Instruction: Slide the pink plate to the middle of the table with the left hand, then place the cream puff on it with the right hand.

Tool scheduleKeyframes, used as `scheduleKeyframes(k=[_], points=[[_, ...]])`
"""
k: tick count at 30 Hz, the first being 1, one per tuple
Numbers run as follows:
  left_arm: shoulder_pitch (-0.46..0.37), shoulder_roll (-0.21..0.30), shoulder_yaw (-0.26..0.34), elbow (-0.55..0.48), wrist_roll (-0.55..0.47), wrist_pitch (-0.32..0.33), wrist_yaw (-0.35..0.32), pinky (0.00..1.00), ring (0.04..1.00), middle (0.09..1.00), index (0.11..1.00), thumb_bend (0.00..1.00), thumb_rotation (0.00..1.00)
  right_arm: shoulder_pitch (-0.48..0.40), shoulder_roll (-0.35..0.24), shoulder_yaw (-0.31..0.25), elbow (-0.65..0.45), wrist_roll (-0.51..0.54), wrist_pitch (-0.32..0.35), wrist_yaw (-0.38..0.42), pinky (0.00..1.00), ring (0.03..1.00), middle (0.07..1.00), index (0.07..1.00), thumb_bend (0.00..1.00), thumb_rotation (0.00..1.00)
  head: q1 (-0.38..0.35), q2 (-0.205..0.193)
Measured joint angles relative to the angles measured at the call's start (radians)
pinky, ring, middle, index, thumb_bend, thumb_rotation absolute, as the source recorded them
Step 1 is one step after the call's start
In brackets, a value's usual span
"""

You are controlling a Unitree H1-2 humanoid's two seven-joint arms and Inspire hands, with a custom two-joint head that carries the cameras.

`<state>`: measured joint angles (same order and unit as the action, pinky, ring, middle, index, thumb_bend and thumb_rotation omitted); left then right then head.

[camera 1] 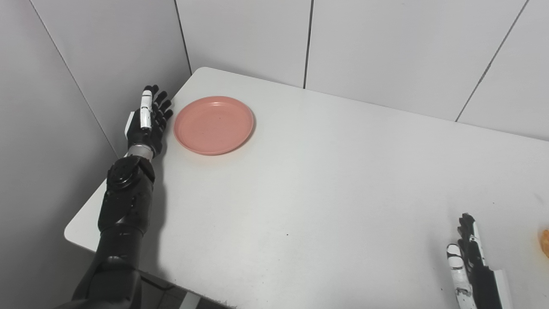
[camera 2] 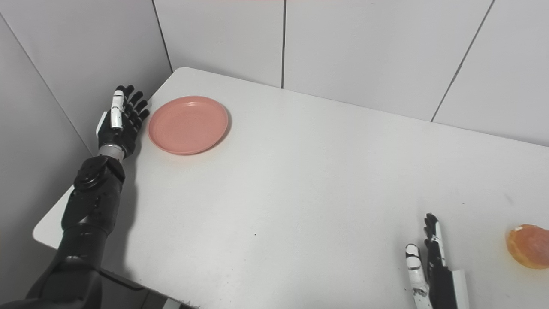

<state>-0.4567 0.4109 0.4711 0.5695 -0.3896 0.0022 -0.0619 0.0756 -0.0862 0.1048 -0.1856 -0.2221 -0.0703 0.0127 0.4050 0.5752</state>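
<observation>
The round, shallow pink plastic plate (camera 1: 213,124) lies near the far left corner of the white desk (camera 1: 326,184), not yet at the middle. The black left hand (camera 1: 148,122), fingers spread and holding nothing, stands edge-on just beside the plate's outer rim, apparently placed to push it inward. The golden-brown cream puff (camera 2: 529,246) rests at the near right, well apart from the plate. The right hand (camera 2: 431,262), fingers extended and empty, waits near the puff.
</observation>
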Motion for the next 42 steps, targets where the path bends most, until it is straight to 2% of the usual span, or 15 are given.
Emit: scheduleKeyframes(k=[8, 11, 15, 20, 31, 42], points=[[-0.034, 0.008, -0.009, 0.054, -0.001, -0.018, 0.010, 0.93, 0.934, 0.937, 0.922, 0.41, 1.00, 0.000, 0.001, 0.001, 0.000, 0.003, 0.000, 0.000, 1.00, 1.000, 1.000, 1.000, 0.10, 1.00, -0.002, 0.003], [-0.042, 0.008, -0.017, 0.070, 0.000, -0.020, 0.008, 0.95, 0.946, 0.945, 0.931, 0.40, 1.00, 0.000, 0.001, 0.001, 0.000, 0.003, 0.001, 0.000, 1.00, 1.000, 1.000, 1.000, 0.10, 1.00, -0.006, 0.005], [-0.043, 0.004, -0.023, 0.066, -0.001, -0.017, 0.010, 0.95, 0.929, 0.928, 0.919, 0.41, 1.00, 0.001, 0.001, 0.001, -0.001, 0.002, 0.001, 0.000, 1.00, 1.000, 1.000, 1.000, 0.10, 1.00, -0.011, 0.008], [-0.047, -0.003, -0.046, 0.058, 0.001, -0.013, 0.025, 0.93, 0.919, 0.922, 0.917, 0.41, 1.00, 0.006, 0.002, 0.001, -0.005, -0.005, 0.001, 0.000, 1.00, 1.000, 1.000, 1.000, 0.15, 1.00, -0.017, 0.011], [-0.056, -0.064, -0.100, 0.003, -0.001, 0.019, 0.012, 0.91, 0.904, 0.913, 0.913, 0.40, 1.00, 0.008, 0.004, 0.004, -0.007, -0.004, 0.002, 0.000, 1.00, 1.000, 1.000, 1.000, 0.10, 1.00, -0.043, 0.021], [-0.081, -0.109, -0.135, 0.001, 0.001, 0.029, 0.003, 0.93, 0.913, 0.914, 0.912, 0.39, 1.00, 0.008, 0.004, 0.010, -0.006, -0.010, 0.002, -0.002, 1.00, 1.000, 1.000, 1.000, 0.13, 1.00, -0.058, 0.028]])
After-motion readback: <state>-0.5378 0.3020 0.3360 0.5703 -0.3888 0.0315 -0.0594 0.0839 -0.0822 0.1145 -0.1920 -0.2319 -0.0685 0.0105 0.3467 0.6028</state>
